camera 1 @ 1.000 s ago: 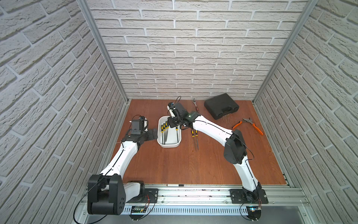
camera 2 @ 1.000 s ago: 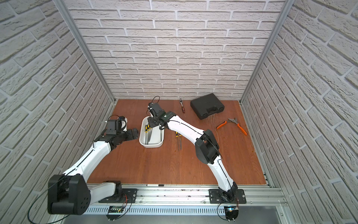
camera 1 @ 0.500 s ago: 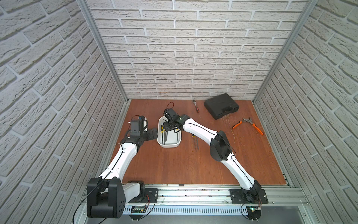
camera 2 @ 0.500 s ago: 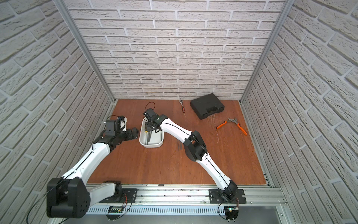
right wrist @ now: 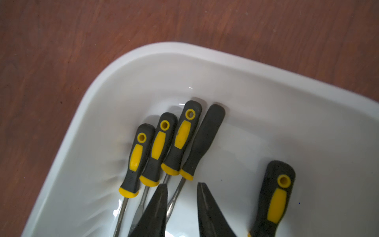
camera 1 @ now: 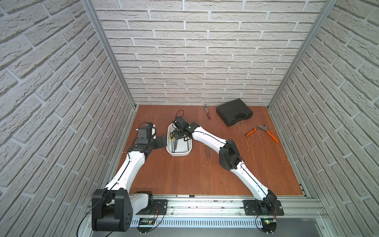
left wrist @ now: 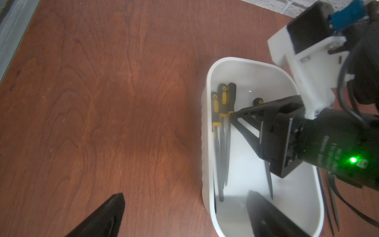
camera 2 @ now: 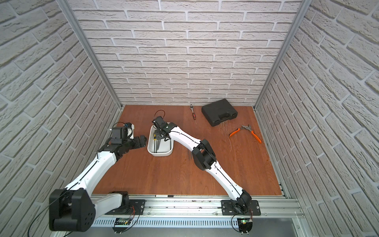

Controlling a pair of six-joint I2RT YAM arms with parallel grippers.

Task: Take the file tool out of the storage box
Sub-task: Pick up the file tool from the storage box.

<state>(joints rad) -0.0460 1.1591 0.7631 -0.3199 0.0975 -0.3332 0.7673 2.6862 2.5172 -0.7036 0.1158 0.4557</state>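
Dropped the right gripper (right wrist: 181, 184) into the storage box (right wrist: 127, 61), narrowing on the shank of a file (right wrist: 205, 139), not pinching yet; left gripper (camera 1: 162, 141) kept spread.

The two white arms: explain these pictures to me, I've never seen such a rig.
Two white robot arms stand at the near edge of a wooden board. Two pictures look down from overhead; two come from cameras on the wrists. The right claw reaches into the white storage box, jaws apart beside the yellow-and-black files, gripping nothing yet. The left claw is open at the box's rim. On the board: two slim tools, a black case, orange pliers.
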